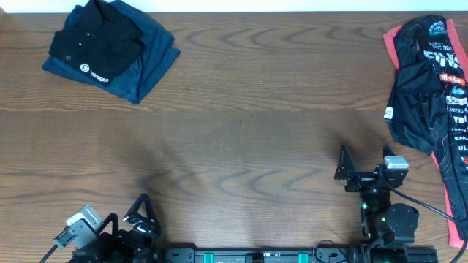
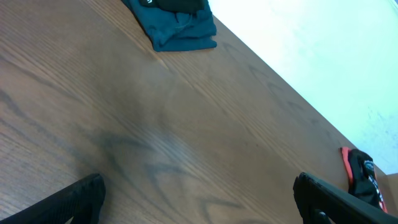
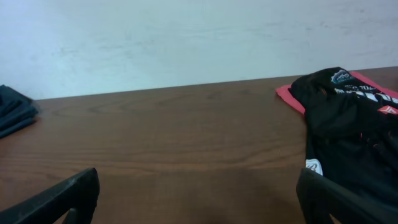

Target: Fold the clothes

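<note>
A folded pile of dark clothes, a black shirt on a dark blue one (image 1: 110, 47), lies at the table's far left; its blue edge shows in the left wrist view (image 2: 177, 22) and at the left edge of the right wrist view (image 3: 13, 112). A crumpled black jersey with print on a red cloth (image 1: 431, 95) lies at the right edge, also in the right wrist view (image 3: 348, 124). My left gripper (image 1: 135, 215) (image 2: 199, 202) is open and empty at the front left. My right gripper (image 1: 365, 164) (image 3: 199, 199) is open and empty at the front right, left of the jersey.
The brown wooden table (image 1: 241, 139) runs between the two piles. A pale wall (image 3: 186, 37) stands beyond its far edge. The arm bases and a black rail (image 1: 256, 256) sit along the front edge.
</note>
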### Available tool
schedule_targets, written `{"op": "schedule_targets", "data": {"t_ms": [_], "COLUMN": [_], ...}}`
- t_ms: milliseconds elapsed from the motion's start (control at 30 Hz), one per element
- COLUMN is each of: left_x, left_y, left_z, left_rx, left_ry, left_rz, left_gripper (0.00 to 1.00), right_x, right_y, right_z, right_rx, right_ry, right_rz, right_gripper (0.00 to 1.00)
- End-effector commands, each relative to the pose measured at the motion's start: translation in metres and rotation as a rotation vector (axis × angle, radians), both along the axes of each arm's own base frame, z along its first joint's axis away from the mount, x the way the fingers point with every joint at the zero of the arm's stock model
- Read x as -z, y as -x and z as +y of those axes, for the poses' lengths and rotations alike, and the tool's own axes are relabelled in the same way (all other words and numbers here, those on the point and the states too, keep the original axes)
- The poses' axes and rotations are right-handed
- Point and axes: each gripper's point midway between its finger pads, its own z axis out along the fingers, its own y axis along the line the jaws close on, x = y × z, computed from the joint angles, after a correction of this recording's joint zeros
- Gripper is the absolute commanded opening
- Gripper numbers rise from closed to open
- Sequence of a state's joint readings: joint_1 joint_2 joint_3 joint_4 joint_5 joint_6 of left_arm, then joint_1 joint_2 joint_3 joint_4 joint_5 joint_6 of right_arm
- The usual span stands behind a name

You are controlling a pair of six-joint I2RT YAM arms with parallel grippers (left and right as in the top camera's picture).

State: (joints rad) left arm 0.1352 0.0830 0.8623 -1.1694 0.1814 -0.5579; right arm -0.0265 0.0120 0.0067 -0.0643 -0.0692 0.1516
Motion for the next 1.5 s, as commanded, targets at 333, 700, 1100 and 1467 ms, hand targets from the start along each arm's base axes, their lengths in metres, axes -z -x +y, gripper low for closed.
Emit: {"op": "schedule_targets", "data": {"t_ms": [333,700,1100,1467], "left_x": [-0.002,0.004,0.03,0.056], "left_y": [0.0,0.003,-0.058,-0.121], "left_z": [-0.002,0.009,-0.022,-0.033], "left_rx": [0.004,-0.025,0.29,0.3], "left_ry": [0.012,-0.072,-0.248,-0.265], "left_rz": [-0.005,0.021,-0.117,-0.39], "left_gripper": [0.98,0.98,0.98,0.98], "right_x": [0.001,0.001,0.001,0.001], "right_y": [0.0,0.0,0.0,0.0], "right_z": [0.0,0.0,0.0,0.0], "right_rx": [0.003,0.003,0.003,0.003], "right_ry": [0.012,0.012,0.012,0.012], "right_rz": [0.001,0.001,0.001,0.001], "right_gripper": [0.99,0.99,0.99,0.99]}}
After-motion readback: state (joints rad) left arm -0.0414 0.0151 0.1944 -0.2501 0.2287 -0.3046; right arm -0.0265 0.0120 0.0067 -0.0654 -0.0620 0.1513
